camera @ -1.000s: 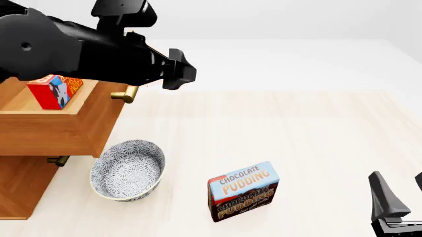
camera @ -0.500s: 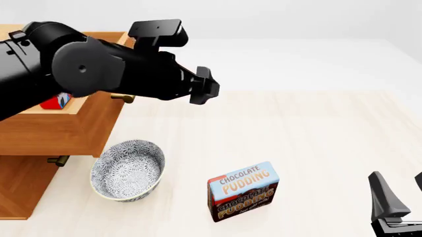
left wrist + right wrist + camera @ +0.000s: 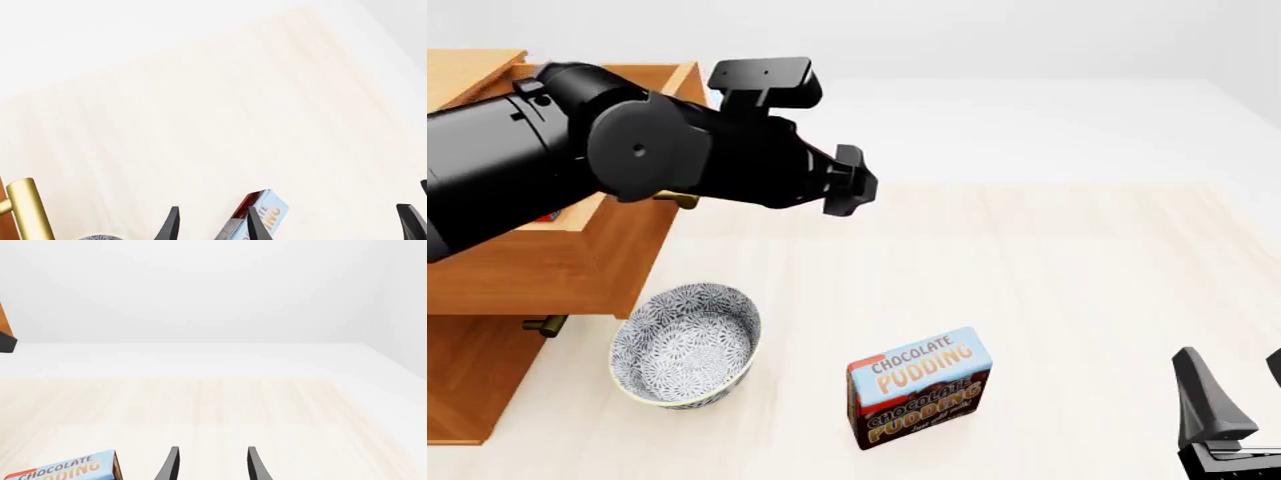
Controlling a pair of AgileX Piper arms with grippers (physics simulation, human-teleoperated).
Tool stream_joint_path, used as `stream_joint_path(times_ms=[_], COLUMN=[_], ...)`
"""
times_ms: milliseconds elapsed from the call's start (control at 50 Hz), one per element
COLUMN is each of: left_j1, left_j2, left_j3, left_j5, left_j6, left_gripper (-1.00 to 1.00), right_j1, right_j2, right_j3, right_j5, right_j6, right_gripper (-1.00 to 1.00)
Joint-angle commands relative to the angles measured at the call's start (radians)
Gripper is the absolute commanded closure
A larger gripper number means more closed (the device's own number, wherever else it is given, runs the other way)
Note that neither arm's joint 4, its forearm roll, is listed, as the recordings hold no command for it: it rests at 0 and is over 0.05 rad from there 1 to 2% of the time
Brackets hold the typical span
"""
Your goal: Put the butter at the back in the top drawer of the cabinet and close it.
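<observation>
While the left arm fills the upper left of the front view, its left gripper (image 3: 851,182) hangs empty with fingers parted, right of the pulled-out top drawer (image 3: 561,262). A red sliver of the butter (image 3: 545,215) shows inside, mostly hidden. At the lower right the right gripper (image 3: 210,466) rests with fingers apart, holding nothing.

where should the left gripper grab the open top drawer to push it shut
No grasp is needed. The top drawer stands pulled out toward the table, its brass handle sticking off the flat front panel. Bring the left gripper in from the table side and press on that panel beside the handle.
</observation>
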Motion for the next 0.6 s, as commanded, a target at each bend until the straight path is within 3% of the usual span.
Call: stream_joint_path(times_ms=[20,600], left_j1=[0.01,0.06], left_j2=[0.023,0.055], left_j3=[0.007,0.015], left_j5=[-0.018,-0.032], left_j6=[-0.006,-0.008], left_gripper=[-1.0,-1.0], right_j1=[0.0,0.0], right_j2=[0.0,0.0], right_j3=[0.0,0.0], right_j5=[0.0,0.0], right_j6=[0.0,0.0], right_gripper=[-1.0,-1.0])
